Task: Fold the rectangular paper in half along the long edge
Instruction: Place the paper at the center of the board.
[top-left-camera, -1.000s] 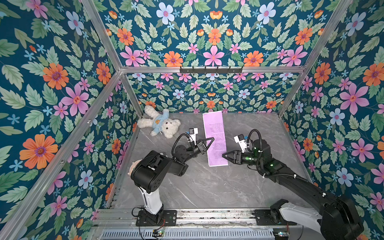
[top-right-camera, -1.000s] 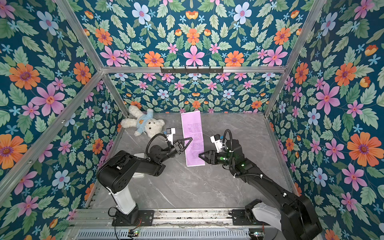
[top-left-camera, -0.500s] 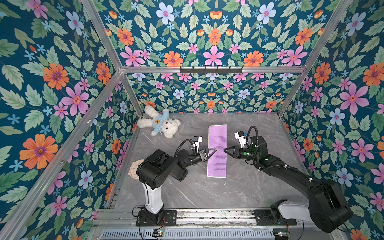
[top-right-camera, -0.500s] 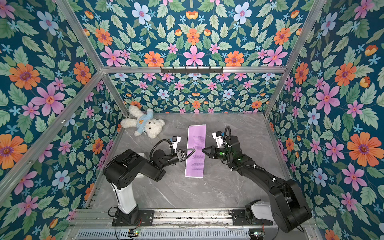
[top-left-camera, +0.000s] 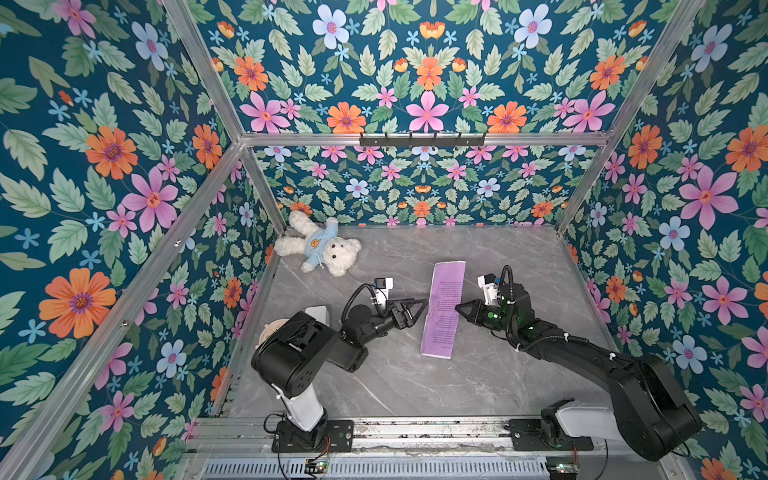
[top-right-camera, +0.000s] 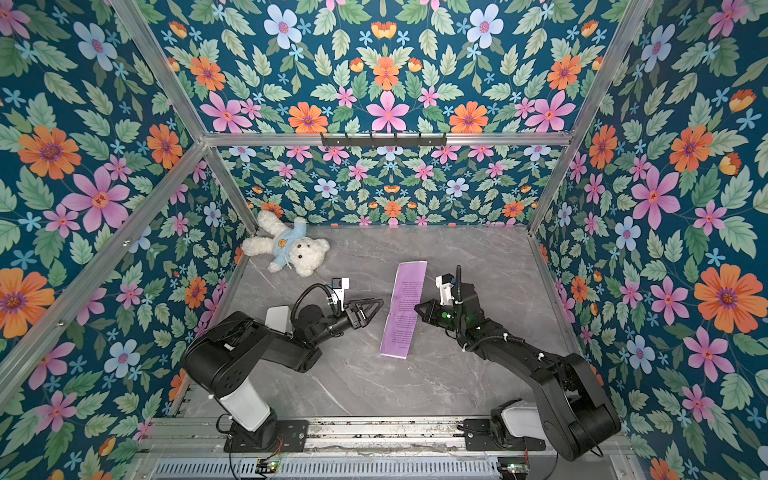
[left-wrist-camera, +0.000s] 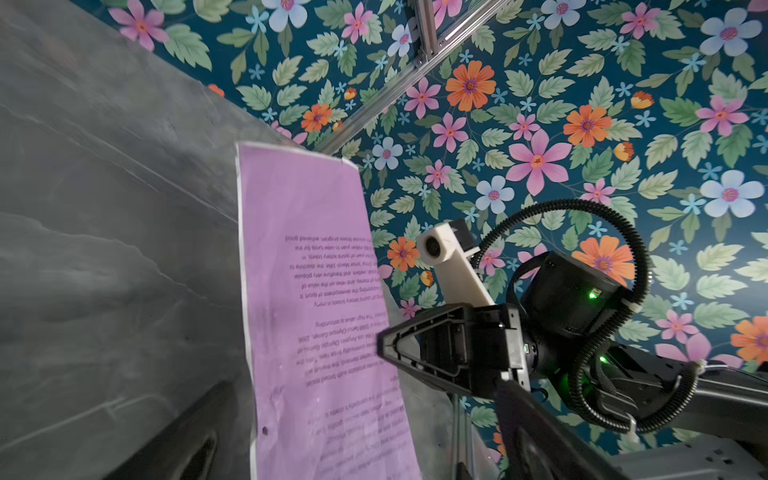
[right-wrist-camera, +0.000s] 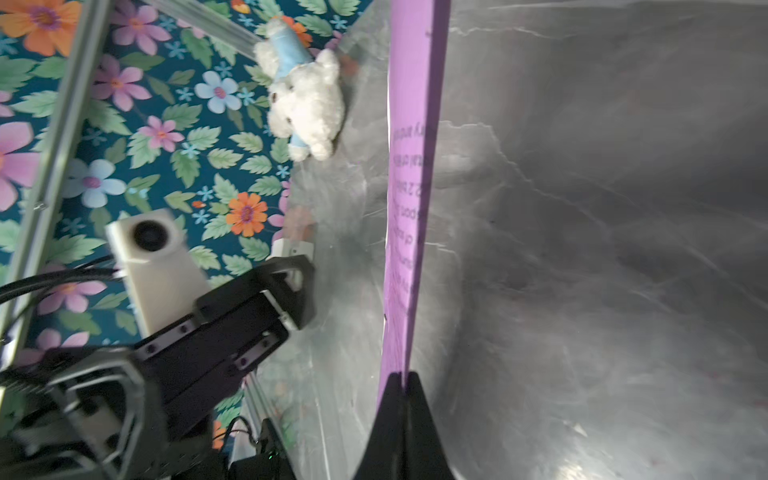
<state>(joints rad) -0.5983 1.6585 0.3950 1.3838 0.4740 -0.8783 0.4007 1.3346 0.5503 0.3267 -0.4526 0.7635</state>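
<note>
right hand (top-left-camera: 459, 308) — pinching rectangular paper (top-left-camera: 444, 291) edge | left hand (top-left-camera: 415, 311) — spread, clear

A white teddy bear (top-left-camera: 320, 249) in a pale blue top lies face up in the far left corner of the grey marble-look table (top-left-camera: 415, 386). Its head points toward the middle and its legs toward the left wall, as both top views show. Floral wallpaper (top-left-camera: 428, 62) on dark teal covers every wall, framed by aluminium bars (top-left-camera: 540, 139). A black hook rail (top-left-camera: 422, 140) is fixed to the far bar. At the near left a round beige thing (top-left-camera: 269, 330) is mostly hidden.
</note>
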